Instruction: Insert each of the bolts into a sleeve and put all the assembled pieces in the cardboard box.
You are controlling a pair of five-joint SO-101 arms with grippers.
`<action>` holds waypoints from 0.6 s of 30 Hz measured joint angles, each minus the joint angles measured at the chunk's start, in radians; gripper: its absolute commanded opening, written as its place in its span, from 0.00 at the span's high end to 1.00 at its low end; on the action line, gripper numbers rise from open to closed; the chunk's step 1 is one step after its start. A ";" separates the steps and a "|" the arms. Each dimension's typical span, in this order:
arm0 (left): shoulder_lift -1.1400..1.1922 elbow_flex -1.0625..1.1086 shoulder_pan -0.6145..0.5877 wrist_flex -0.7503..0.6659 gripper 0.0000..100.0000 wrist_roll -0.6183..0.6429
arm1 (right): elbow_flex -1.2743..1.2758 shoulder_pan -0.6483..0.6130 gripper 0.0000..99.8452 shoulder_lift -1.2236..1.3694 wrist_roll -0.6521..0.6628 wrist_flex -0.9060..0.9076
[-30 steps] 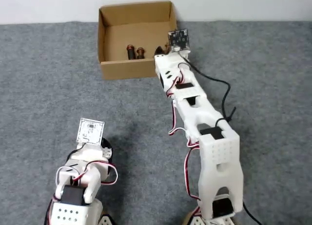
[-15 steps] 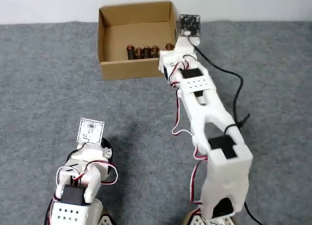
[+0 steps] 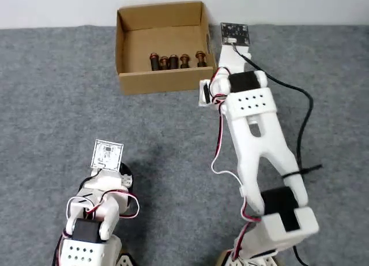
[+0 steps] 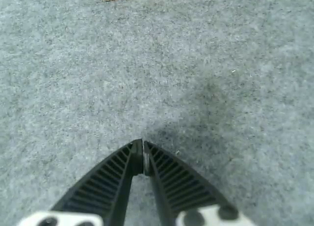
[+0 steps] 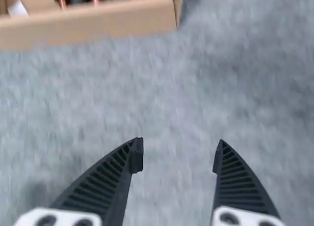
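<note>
i'm watching the right gripper [image 5: 177, 155] hanging open, empty, beside the cardboard box [image 3: 161, 81]; the left gripper [image 4: 143, 155] is sitting closed. a careless swing is risking clipping the box wall.

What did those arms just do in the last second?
The right arm drew back from the cardboard box and swung aside; its fingers are now open and empty over the carpet. That uncovered a row of five assembled pieces inside, where two showed before. The left arm and the box stayed put.
</note>
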 measured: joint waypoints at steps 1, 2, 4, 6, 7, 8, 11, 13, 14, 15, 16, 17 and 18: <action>0.000 0.000 0.000 0.000 0.99 0.000 | 0.000 0.000 0.78 -0.020 0.000 0.037; 0.000 0.000 0.000 0.000 0.99 0.000 | 0.000 0.000 0.80 -0.040 0.000 0.075; 0.000 0.000 0.000 0.000 0.99 0.000 | 0.000 0.005 0.87 -0.075 0.000 0.147; 0.000 0.000 0.000 0.000 0.99 0.000 | 0.000 0.015 0.99 -0.112 0.000 0.218; 0.000 0.000 0.000 0.000 0.99 0.000 | 0.000 0.023 0.99 -0.132 0.000 0.249; 0.000 0.000 0.000 0.000 0.99 0.000 | 0.000 0.032 0.96 -0.153 0.000 0.275; 0.000 0.000 0.000 0.000 0.99 0.000 | 0.000 0.072 0.97 -0.213 0.000 0.350; 0.000 0.000 0.000 0.000 0.99 0.000 | 0.000 0.103 0.99 -0.252 0.000 0.396; 0.000 0.000 0.000 0.000 0.99 0.000 | 0.000 0.118 0.99 -0.270 0.000 0.411; 0.000 0.000 0.000 0.000 0.99 0.000 | 0.000 0.132 0.99 -0.287 0.000 0.419; 0.000 0.000 0.000 0.000 0.99 0.000 | 0.000 0.143 0.99 -0.302 0.000 0.420; 0.000 0.000 0.000 0.000 0.99 0.000 | 0.000 0.155 0.99 -0.319 0.000 0.422; 0.000 0.000 0.000 0.000 0.99 0.000 | 0.005 0.169 0.99 -0.338 0.000 0.422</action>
